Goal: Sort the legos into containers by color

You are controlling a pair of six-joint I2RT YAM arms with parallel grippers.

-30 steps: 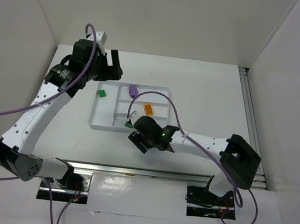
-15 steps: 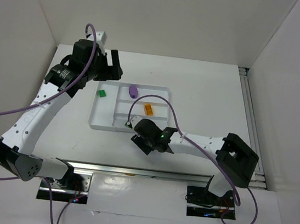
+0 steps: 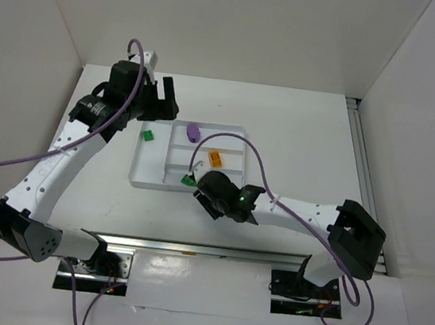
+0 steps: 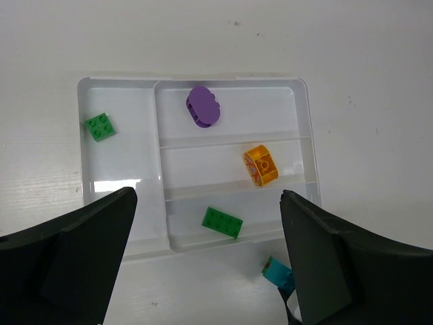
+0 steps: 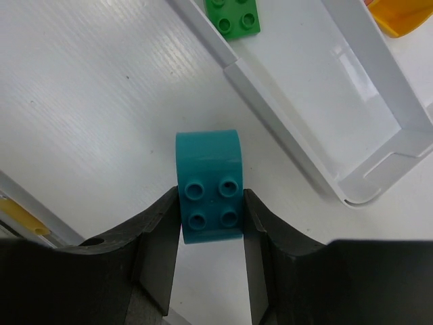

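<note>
top view: my right hand [image 3: 195, 187] is down at the white tray's [image 3: 147, 181] near edge; left hand [image 3: 160, 107] hangs open. left wrist: teal brick [image 4: 276, 272] lies on the bench [image 4: 379, 101] just outside it. right wrist: fingers [image 5: 159, 244] clamp its sides; a shallow pinch could twist loose at the rim.

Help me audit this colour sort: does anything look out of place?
Yes. The two greens are split: the square green brick lies in the long section, the long green brick in a short end section. The teal brick is on the table outside the tray, between the right fingers.
</note>
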